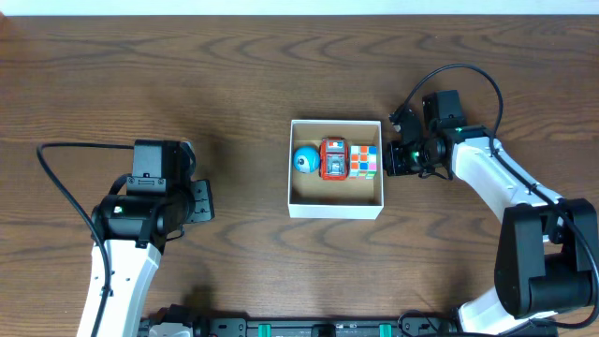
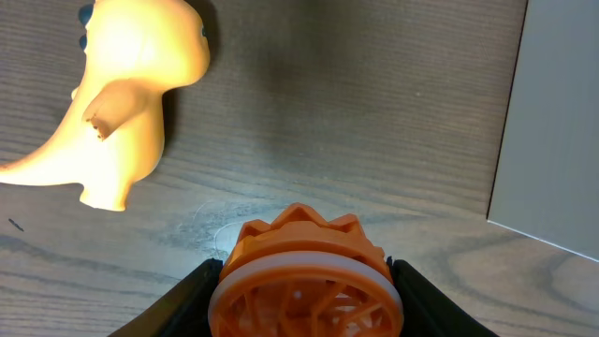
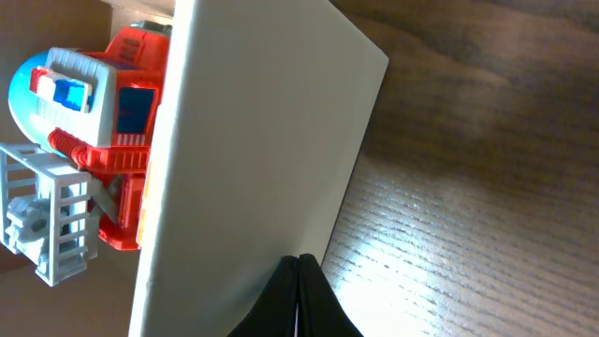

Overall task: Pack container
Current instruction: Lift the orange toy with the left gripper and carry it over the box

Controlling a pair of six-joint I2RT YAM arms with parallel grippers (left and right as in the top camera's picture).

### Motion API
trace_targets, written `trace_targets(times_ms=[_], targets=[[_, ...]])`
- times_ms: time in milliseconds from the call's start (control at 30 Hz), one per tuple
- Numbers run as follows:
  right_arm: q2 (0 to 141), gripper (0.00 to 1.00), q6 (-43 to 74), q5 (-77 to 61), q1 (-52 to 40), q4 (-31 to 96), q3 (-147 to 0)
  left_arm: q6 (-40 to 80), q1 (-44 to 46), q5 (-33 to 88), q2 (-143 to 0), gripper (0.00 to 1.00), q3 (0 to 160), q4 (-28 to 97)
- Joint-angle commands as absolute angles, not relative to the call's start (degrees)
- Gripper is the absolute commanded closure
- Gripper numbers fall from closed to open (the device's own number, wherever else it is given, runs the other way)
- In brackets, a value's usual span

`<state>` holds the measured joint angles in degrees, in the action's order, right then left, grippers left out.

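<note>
The container [image 1: 336, 207], a low white box with a brown inside, sits mid-table. It holds a blue ball [image 1: 305, 160], a red toy vehicle [image 1: 333, 159] and a colour cube [image 1: 365, 160] in a row along its far side. My left gripper [image 2: 304, 304] is shut on an orange ribbed round toy [image 2: 304, 248], raised over the table left of the box; it also shows in the overhead view [image 1: 200, 200]. My right gripper [image 3: 298, 281] is shut and empty, its tips against the outside of the box's right wall [image 3: 253, 140]; it also shows in the overhead view [image 1: 393, 159].
A yellow dinosaur toy [image 2: 122, 103] lies on the wood just ahead and left of my left gripper. The box's white wall [image 2: 552, 122] shows at the right of the left wrist view. The right wrist view shows the red vehicle [image 3: 122, 122] and blue ball [image 3: 23, 89] inside.
</note>
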<state>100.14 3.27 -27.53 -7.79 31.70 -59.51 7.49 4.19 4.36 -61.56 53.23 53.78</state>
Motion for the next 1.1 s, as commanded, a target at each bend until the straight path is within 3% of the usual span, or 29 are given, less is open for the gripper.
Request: trace_targets(times_ms=[0, 400, 633, 900, 1000, 1067], targets=[[100.40, 0.97, 0.01, -30.50, -8.34, 30.98, -59.61, 7.73, 4.32, 4.34, -61.45, 0.94, 54.28, 53.93], [100.40, 0.97, -1.23, -33.50, -8.16, 27.05, -59.61, 7.70, 4.32, 4.34, -61.45, 0.94, 54.28, 53.80], [99.07, 0.90, 5.50, -19.59, -5.48, 27.51, -60.16, 7.53, 5.52, 4.62, -61.34, 0.94, 56.82, 54.00], [90.41, 0.89, 12.21, -5.28, 3.77, 35.79, -61.60, 6.26, 17.80, 4.60, -64.49, 0.94, 70.02, 54.13], [86.04, 0.85, 16.38, -0.25, 7.07, 38.63, -61.60, 2.50, 24.10, 4.60, -68.01, 0.94, 74.26, 52.95], [83.18, 0.78, 17.41, 0.73, 8.99, 39.77, -61.60, -0.45, 27.75, 4.56, -70.85, 0.94, 76.01, 51.44]])
